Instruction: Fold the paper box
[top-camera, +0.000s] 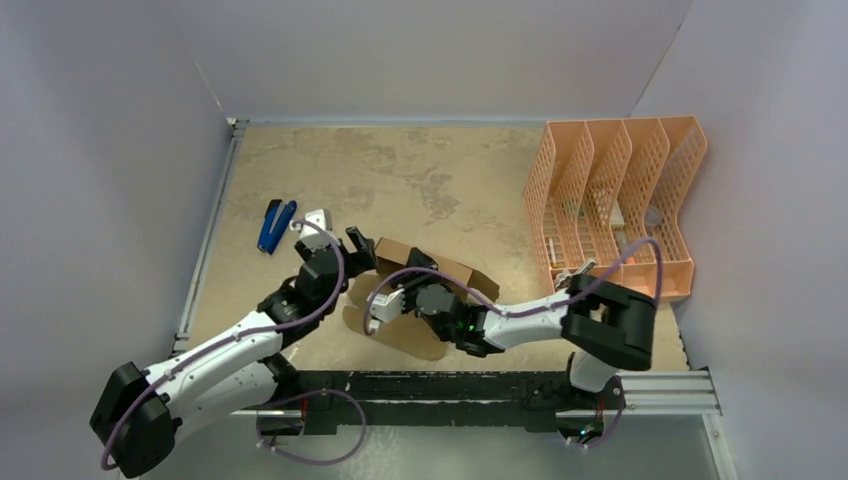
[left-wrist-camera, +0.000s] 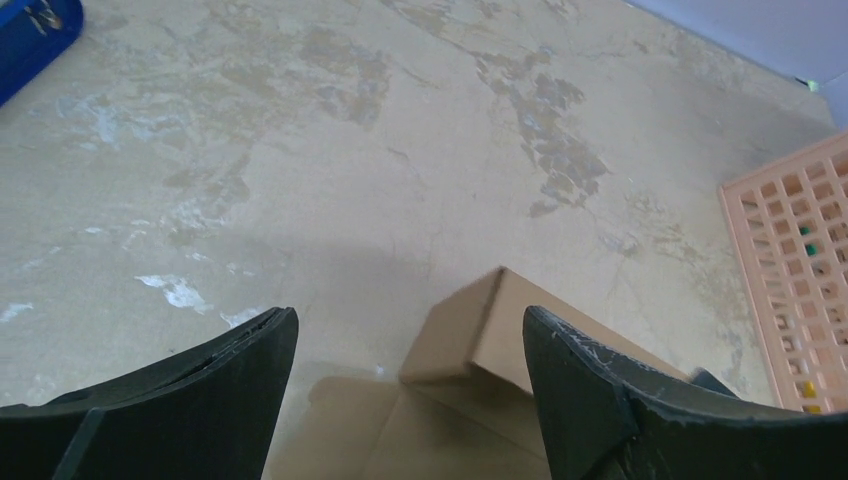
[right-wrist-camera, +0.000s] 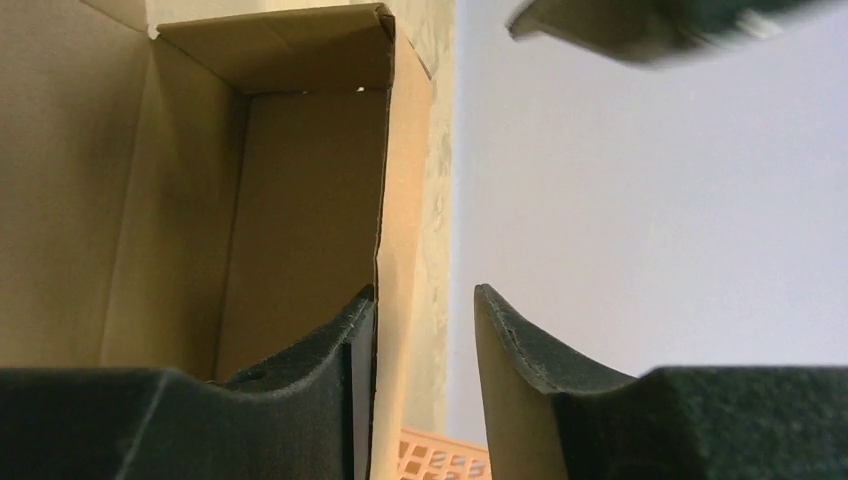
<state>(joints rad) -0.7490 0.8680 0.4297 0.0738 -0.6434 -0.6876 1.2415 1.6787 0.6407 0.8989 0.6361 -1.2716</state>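
Brown cardboard paper box (top-camera: 440, 268) half-formed on bench (left-wrist-camera: 300, 150). Left gripper (left-wrist-camera: 410, 316) spread wide, empty, near its corner. Right gripper (right-wrist-camera: 425, 292) jaws apart astride one wall, unclamped.

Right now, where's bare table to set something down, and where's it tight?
Free: far table between the blue tool and the orange organizer, beyond the paper box. Crowded: near centre, where left gripper and right gripper meet the box.

Paper box (top-camera: 400, 252) left of organizer (top-camera: 612, 200)
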